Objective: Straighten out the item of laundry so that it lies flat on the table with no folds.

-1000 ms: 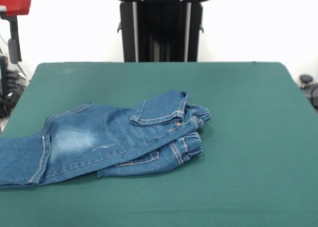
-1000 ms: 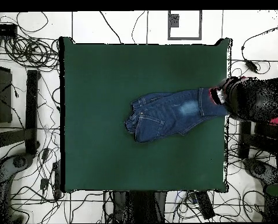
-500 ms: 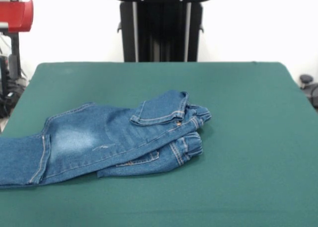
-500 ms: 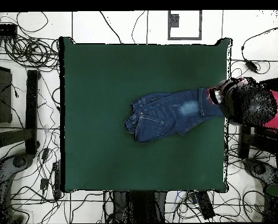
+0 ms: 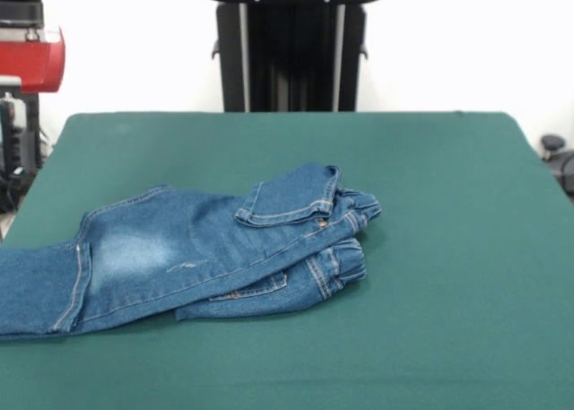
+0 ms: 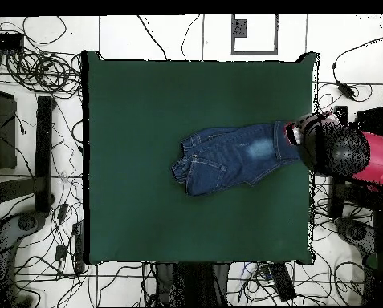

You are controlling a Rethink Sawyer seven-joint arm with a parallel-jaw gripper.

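Jeans point(image 5: 206, 248) – folded double, legs over a desk point(image 5: 430, 204) edge | hand point(image 6: 300, 138) at that edge – grip open, probably placed for pulling legs straight

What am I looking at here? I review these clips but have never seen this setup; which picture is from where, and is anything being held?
This is a one-armed robot at a green table. One picture looks across the table; the other looks straight down, so sides are swapped between them. On the table lies a pair of small blue jeans, bunched and folded at the waist, one leg reaching the table's edge. The red and black arm hangs over that edge, at the leg's end. It is not gripping the cloth. The tangle around the table is cables on the floor.
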